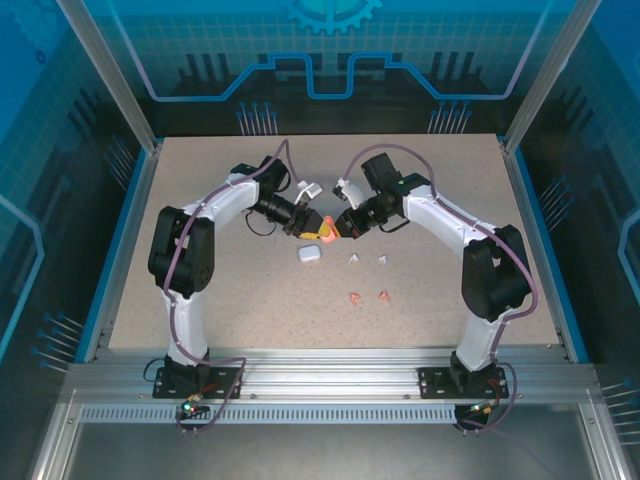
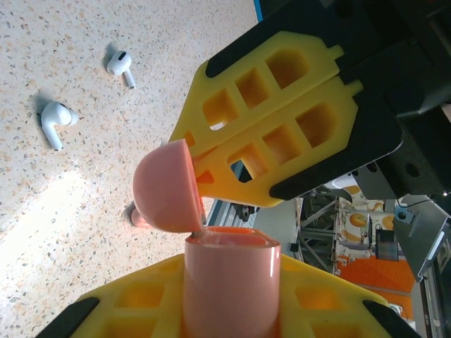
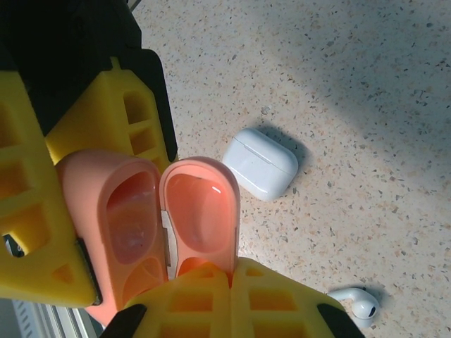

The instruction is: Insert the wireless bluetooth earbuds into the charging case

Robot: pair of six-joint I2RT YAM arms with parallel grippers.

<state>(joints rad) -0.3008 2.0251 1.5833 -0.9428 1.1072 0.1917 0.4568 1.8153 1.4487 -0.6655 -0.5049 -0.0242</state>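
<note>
Top external view: left gripper [image 1: 312,228] and right gripper [image 1: 340,226] meet over the salmon-pink charging case [image 1: 324,236] at the centre of the table [image 1: 200,300]. The salmon-pink earbuds [image 1: 353,296] lie apart toward 5 o'clock of it, the white earbuds [image 1: 352,258] toward 4 o'clock, and the white charging case [image 1: 308,254] just beside it at 7 o'clock. The step in hand appears to be holding the case open. Your left fingers [image 3: 35,232] pinch the case body; grip below the hinge with the wells upward, and free the right arm only once the lid [image 3: 201,211] rests back unaided. Right wrist view looks into both halves, apparently empty, which the top view cannot resolve. Left wrist view shows the right fingers [image 2: 275,120] pressed together, pinching nothing, tips at the lid's open side.
</note>
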